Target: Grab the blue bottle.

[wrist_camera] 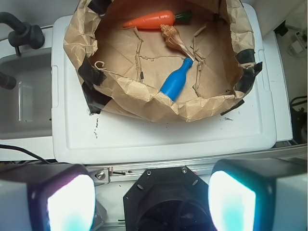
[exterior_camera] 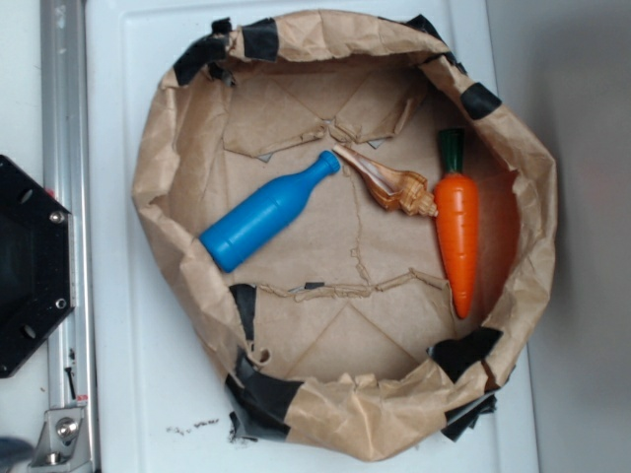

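1. One blue bottle (exterior_camera: 268, 210) is lying on its side on the floor of a crumpled paper bag nest (exterior_camera: 158, 168), near the left wall in the overhead view, neck pointing up-right.
2. Its neck tip ends right by a brown seashell (exterior_camera: 386, 182), maybe just touching, can't tell for sure. An orange carrot (exterior_camera: 458, 236) lies past the shell, apart from the bottle.
3. From the wrist view, the gripper (wrist_camera: 151, 202) is spread wide, nothing in it, the two pale fingers (wrist_camera: 70, 202) sitting at the bottom corners.
4. The bottle is straight ahead of the gripper, over the near paper wall, slightly right of centre. Its long axis runs diagonally, fat base closest, neck pointing away and right.
5. My guess: the reach has to clear that paper rim, then the wrist needs turning so the fingers close across the fat body.
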You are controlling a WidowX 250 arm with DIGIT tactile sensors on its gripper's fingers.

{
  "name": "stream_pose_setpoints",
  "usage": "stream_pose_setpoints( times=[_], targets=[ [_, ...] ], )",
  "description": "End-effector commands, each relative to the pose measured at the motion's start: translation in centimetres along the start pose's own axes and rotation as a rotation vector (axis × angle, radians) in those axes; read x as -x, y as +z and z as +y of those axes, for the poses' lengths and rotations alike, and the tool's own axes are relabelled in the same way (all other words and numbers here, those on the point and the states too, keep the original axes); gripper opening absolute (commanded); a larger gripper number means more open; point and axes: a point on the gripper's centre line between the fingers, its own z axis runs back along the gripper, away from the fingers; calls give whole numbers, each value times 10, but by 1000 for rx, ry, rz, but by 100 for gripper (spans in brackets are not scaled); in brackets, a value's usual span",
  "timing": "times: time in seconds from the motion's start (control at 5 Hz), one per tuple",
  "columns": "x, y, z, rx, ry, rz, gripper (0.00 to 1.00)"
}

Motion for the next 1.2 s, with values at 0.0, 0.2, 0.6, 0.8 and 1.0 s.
stream_pose_setpoints(
  times=[0.0,0.2,0.6,0.8,1.0],
  targets=[
    [0,0,0,0,0,0,100],
    [-40,-54,28,-87,45,23,100],
    [-110,-123,61,-77,353,13,100],
    [-105,-175,69,-60,382,81,100],
    [-89,-227,54,9,356,196,100]
  ],
)
